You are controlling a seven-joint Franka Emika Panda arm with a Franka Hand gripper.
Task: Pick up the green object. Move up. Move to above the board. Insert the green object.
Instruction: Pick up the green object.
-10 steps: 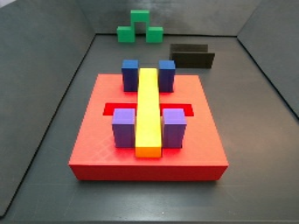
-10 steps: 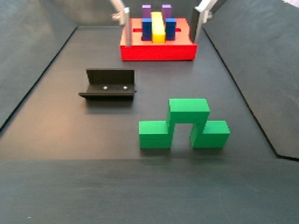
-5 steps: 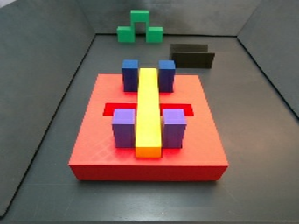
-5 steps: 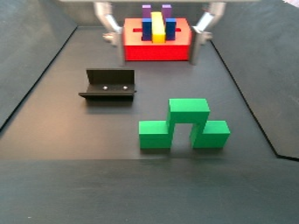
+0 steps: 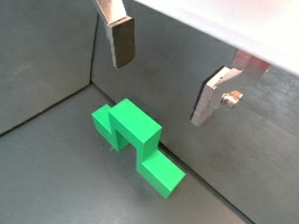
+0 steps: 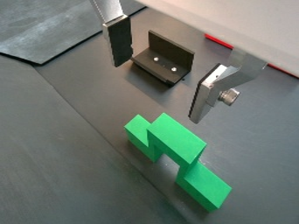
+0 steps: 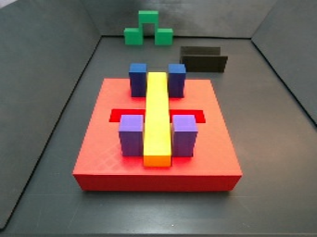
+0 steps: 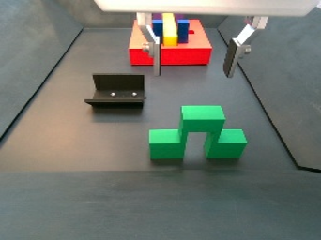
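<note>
The green object (image 8: 197, 134) is a bright green bridge-shaped piece standing on the dark floor; it shows in both wrist views (image 5: 135, 140) (image 6: 176, 155) and far off in a side view (image 7: 147, 31). The board (image 7: 99, 148) is a red slab with a yellow bar (image 7: 158, 116), blue cubes (image 7: 139, 76) and purple cubes (image 7: 132, 134); a side view shows it behind the gripper (image 8: 183, 55). My gripper (image 8: 196, 53) is open and empty, high above the floor between the board and the green object. Its fingers (image 5: 121, 40) hang apart above the piece in both wrist views (image 6: 118, 41).
The fixture (image 8: 116, 92), a dark L-shaped bracket, stands on the floor left of the green object; it also shows in a wrist view (image 6: 163, 59) and a side view (image 7: 203, 59). Grey walls enclose the floor.
My gripper has moved a little to the right and come lower into the side view. The green object and board have not moved.
</note>
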